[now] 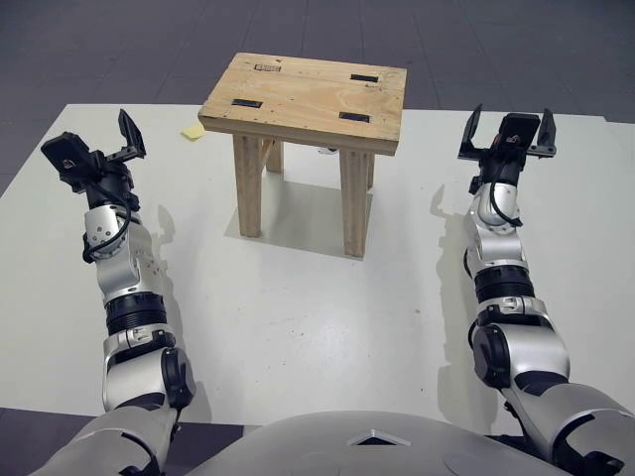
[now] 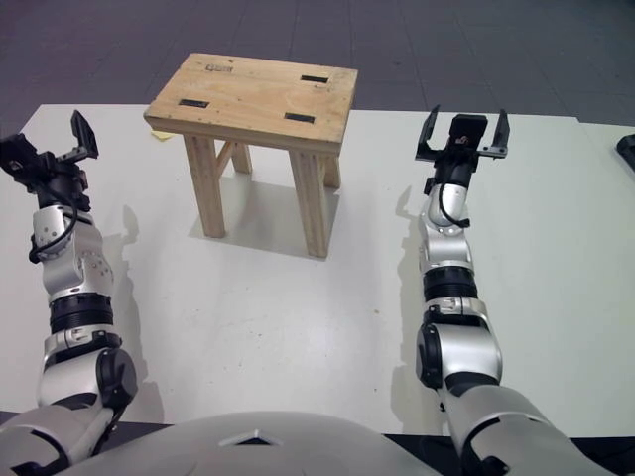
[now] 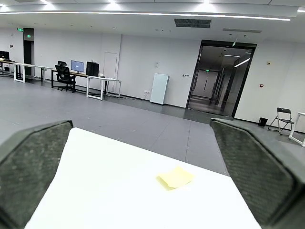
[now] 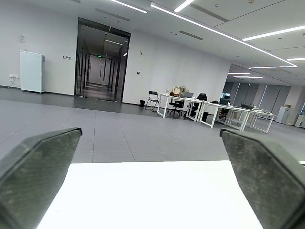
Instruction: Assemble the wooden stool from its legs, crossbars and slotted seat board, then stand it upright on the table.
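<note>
Left eye view: stool (image 1: 306, 99) stands upright (legs (image 1: 248, 188) down), long axis left-right.

1. You've got bright, even light everywhere, coming from the ceiling light strips (image 4: 214, 33) overhead.
2. The stool (image 1: 303, 99) throws a soft, pale shadow on the table (image 1: 298, 327), right beneath it, with no hard edges.
3. In your wrist views the white table looks very bright, close to washed out, but there are no sharp glare spots.
4. The corridor (image 4: 97, 62) is dimmer than the room.
</note>
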Available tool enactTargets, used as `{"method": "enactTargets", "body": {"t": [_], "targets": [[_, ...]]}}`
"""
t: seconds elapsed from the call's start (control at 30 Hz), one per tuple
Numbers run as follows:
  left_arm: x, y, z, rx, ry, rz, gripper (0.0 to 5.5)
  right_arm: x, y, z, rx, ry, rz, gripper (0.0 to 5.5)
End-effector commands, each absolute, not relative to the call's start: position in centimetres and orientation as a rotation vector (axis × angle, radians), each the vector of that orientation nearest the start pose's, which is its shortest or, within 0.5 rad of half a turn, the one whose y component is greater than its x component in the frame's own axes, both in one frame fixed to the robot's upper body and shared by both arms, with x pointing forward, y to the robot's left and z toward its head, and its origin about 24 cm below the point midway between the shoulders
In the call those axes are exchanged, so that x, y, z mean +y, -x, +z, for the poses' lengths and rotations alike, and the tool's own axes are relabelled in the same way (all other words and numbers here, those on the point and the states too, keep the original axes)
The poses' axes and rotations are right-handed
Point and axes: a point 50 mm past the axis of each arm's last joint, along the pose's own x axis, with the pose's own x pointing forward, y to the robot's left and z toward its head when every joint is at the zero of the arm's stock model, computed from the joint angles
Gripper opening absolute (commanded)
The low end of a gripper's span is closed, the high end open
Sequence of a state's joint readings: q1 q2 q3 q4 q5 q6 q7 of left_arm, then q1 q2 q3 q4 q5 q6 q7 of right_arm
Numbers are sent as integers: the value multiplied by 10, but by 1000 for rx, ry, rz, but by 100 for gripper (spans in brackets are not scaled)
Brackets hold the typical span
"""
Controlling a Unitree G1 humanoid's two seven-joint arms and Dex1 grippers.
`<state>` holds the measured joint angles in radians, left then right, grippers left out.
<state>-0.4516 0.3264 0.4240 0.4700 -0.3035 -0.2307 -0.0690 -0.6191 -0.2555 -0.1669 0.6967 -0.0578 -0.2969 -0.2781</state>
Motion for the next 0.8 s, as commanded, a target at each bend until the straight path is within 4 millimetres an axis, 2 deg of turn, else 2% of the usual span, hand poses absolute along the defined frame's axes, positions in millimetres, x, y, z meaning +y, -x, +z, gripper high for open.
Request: {"method": "enactTargets", "body": {"t": [0.03, 0.8], "targets": [[296, -317, 122, -345, 131, 345, 537, -222, -360, 115, -275, 183, -368, 540], [292, -313, 110, -320, 131, 350, 537, -216, -361, 108, -260, 189, -331, 540]]}}
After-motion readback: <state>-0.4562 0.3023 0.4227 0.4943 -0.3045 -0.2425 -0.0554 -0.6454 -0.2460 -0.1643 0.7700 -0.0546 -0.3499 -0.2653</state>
